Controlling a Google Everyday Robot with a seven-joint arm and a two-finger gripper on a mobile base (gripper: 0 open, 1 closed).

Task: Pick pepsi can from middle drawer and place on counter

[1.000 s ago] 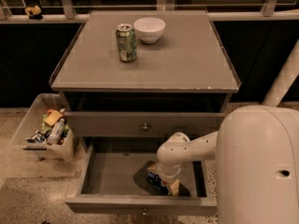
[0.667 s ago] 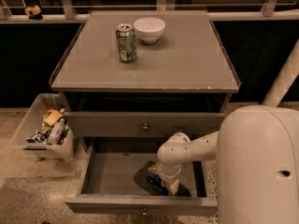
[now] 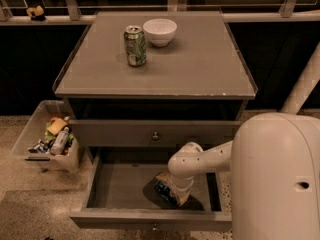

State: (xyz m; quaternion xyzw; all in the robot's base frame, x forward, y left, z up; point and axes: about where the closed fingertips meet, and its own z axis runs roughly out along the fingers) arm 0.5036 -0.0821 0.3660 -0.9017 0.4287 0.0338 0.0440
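Pepsi can (image 3: 162, 190), its label unreadable, sits in the open middle drawer (image 3: 115, 186), toward 3 o'clock of its floor. The gripper (image 3: 175, 193) is against it; its grip cannot be told. The counter (image 3: 200, 69) lies at 12 o'clock.

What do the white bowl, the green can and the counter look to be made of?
The bowl: likely glazed ceramic or plastic, with a smooth white sheen. The green can: thin metal, with a silvery top and printed green sides. The counter: matte grey, perhaps painted board; its front edge is chipped pale. The gripper is down in the middle drawer at the pepsi can.
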